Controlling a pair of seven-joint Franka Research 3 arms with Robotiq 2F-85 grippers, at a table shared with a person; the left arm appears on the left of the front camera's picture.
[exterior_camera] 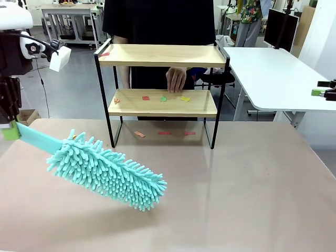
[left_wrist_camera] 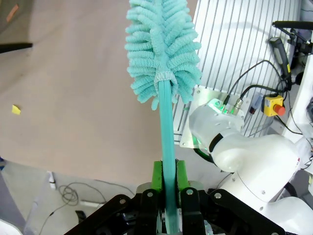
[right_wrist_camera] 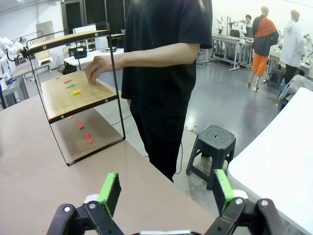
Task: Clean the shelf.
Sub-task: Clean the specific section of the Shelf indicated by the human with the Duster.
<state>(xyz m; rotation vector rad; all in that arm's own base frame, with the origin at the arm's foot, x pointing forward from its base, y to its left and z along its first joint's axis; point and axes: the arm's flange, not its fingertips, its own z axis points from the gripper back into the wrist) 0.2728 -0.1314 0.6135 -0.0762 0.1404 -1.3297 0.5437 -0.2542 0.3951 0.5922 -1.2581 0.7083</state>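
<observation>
Left tool (left_wrist_camera: 168,171) clenched on the flat handle of a fluffy teal microfibre duster (exterior_camera: 105,170), its head angled down toward the beige surface (exterior_camera: 241,199). Small two-tier wooden shelf with black metal frame (exterior_camera: 163,55) stands centre, at the surface's far edge. Coloured paper scraps (exterior_camera: 163,98) lie on its lower board, a person's hand (exterior_camera: 176,80) just above them. Right tool (right_wrist_camera: 166,190) released, jaws wide, holding nothing.

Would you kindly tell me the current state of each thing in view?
Shelf: upright on the table, coloured scraps on both boards.
Duster: clamped by its handle, head slanting down towards the table.
Left gripper: shut on the duster.
Right gripper: open, empty.
Person's hand: fingers down over the lower board.
</observation>
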